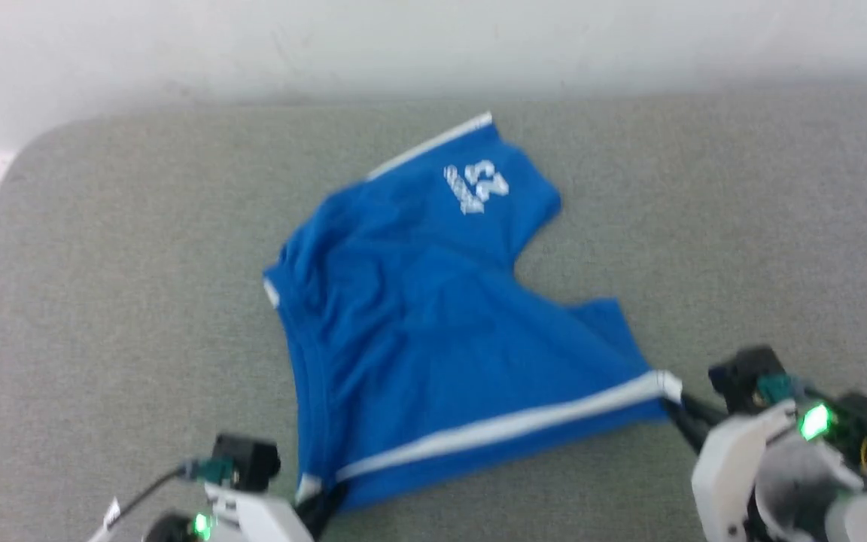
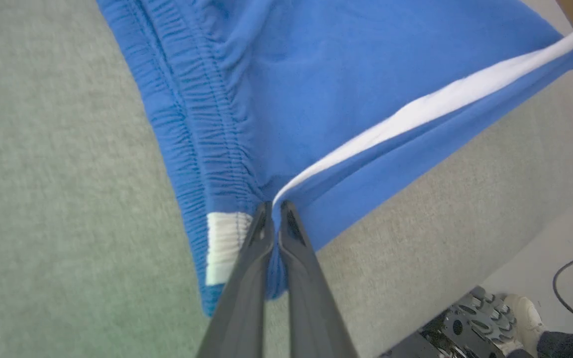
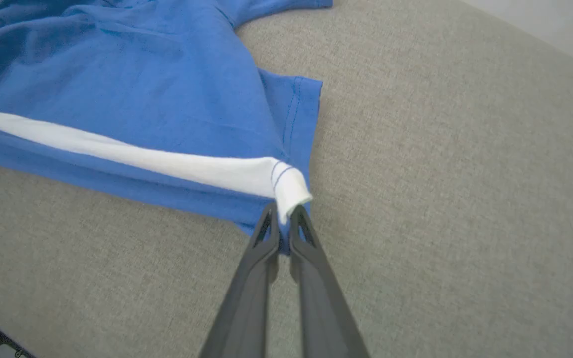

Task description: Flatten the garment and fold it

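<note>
Watching the garment (image 1: 418, 331) lying rumpled across the middle of the grey tabletop (image 1: 102, 301), gathered waistband (image 1: 305, 376) running down its left side, white number print (image 1: 479, 187) sitting near the upper centre, white edge band (image 1: 509, 429) stretching straight along the lower edge. Noting the left hand (image 1: 322, 498) at bottom centre-left, fingers pressing almost together and pinching the corner where waistband and edge band are meeting. Noting the right hand (image 1: 676, 406) at lower right, fingers likewise nearly touching, gripping the edge band's other end at the leg hem corner.
</note>
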